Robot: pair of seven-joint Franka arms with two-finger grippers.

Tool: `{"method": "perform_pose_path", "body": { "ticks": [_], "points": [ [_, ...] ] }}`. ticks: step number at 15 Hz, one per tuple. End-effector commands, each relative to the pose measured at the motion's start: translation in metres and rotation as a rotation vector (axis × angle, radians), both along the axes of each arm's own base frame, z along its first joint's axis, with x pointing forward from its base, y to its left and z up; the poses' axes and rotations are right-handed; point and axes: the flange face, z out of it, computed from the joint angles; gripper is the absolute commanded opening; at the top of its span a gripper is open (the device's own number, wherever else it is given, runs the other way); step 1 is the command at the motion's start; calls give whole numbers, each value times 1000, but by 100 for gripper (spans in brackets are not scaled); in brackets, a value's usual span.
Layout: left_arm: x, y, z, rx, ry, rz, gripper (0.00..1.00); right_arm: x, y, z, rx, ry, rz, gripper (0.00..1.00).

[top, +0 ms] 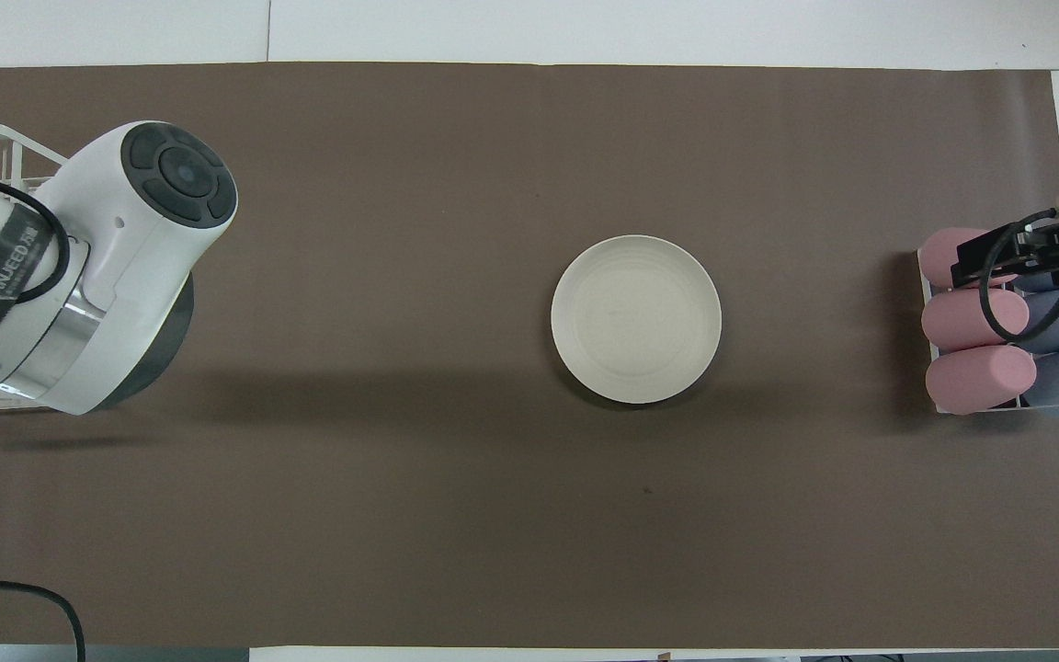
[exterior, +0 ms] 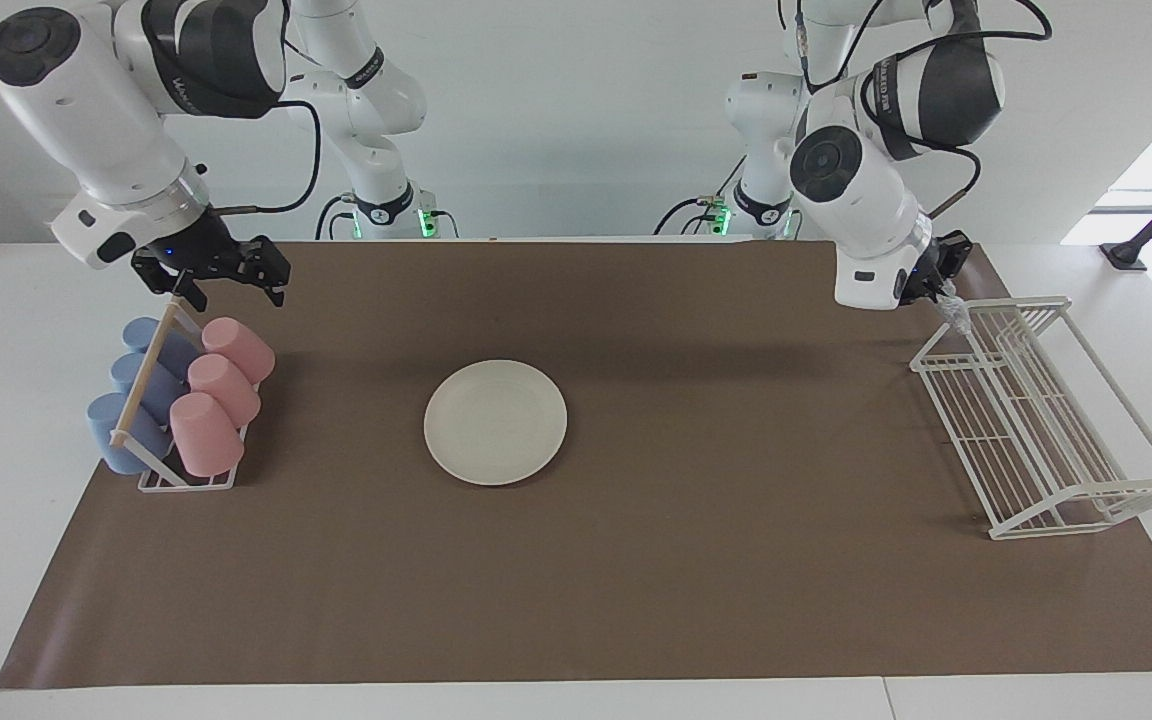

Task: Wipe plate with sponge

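The cream-white plate [exterior: 495, 422] lies bare in the middle of the brown mat; it also shows in the overhead view [top: 636, 319]. My left gripper [exterior: 944, 296] hangs over the robots' end of the white wire rack, and the small silvery-grey sponge [exterior: 957, 316] hangs from its tips, just above the rack's rim. In the overhead view the left arm's wrist [top: 97, 267] hides both gripper and sponge. My right gripper [exterior: 236, 294] is open and empty, up over the robots' end of the cup holder; it also shows in the overhead view [top: 1012, 257].
The white wire rack [exterior: 1036, 420] stands at the left arm's end of the table. A holder with pink and blue cups [exterior: 186, 400] standing upside down stands at the right arm's end. The brown mat [exterior: 736, 560] covers the table.
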Motion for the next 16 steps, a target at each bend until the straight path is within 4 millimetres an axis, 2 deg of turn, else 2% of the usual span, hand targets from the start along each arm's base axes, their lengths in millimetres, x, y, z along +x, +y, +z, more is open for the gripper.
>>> {"method": "perform_pose_path", "body": {
  "ticks": [1, 3, 5, 7, 9, 16],
  "points": [
    [18, 29, -30, 118, 3, -31, 0, 1, 4, 9, -15, -21, -27, 100],
    [29, 40, -58, 150, 15, -78, 0, 4, 2, 10, -10, -42, -13, 100],
    [43, 62, -80, 178, 25, -90, 0, 5, -1, 13, -10, -64, -20, 100],
    [50, 66, -104, 179, -15, -73, 0, 3, -1, 12, -8, -47, -17, 100],
    [51, 71, -108, 165, -26, -68, 0, 1, 1, 13, -8, -46, -11, 100],
    [47, 66, -119, 131, -63, -65, 0, -2, 2, 11, -9, -39, -16, 100]
  ]
}}
